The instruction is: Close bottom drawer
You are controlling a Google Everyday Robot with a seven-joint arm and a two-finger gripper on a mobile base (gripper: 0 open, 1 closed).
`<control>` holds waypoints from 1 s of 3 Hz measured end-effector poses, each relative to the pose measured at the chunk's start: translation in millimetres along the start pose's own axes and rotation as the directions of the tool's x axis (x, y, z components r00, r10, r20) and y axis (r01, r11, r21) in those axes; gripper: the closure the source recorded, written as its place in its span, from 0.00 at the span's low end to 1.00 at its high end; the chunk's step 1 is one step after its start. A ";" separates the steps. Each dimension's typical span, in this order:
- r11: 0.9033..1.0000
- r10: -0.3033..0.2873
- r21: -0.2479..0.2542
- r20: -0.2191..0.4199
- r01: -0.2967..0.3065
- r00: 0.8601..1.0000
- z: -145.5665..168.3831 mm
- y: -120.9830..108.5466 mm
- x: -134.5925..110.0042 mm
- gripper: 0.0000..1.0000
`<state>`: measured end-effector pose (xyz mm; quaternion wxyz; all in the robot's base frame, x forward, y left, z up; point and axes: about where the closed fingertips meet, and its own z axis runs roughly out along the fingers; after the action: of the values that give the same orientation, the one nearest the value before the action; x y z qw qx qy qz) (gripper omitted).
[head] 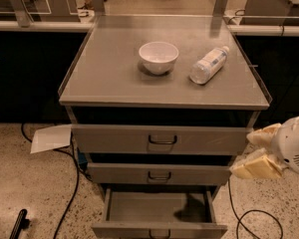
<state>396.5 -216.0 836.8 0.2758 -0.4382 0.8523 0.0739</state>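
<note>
The bottom drawer [158,206] is the lowest of three grey drawers in the metal cabinet. It stands pulled out, its shallow grey tray showing and empty. Its slim front panel [159,230] with a small dark handle sits at the frame's lower edge. My gripper [242,153] is at the right of the cabinet, level with the middle drawer [159,174] and above the open drawer's right corner. Its two cream fingers [255,165] are spread apart, hold nothing, and point left toward the cabinet.
A white bowl [158,57] and a lying plastic bottle [208,64] rest on the cabinet top [109,78]. The top drawer [159,139] is almost closed. Cables [249,218] and a white sheet [51,137] lie on the speckled floor. Dark counters stand behind.
</note>
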 end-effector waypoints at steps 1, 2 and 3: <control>1.000 0.000 0.000 0.000 0.000 1.000 0.0 0.0 0.0 0.64; 1.000 0.013 0.007 0.011 -0.013 1.000 2.7 2.7 4.8 0.87; 0.999 0.055 0.000 0.029 -0.055 0.998 12.9 8.6 12.8 1.00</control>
<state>389.1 -215.1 818.2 0.2862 -0.4135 0.8599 0.0872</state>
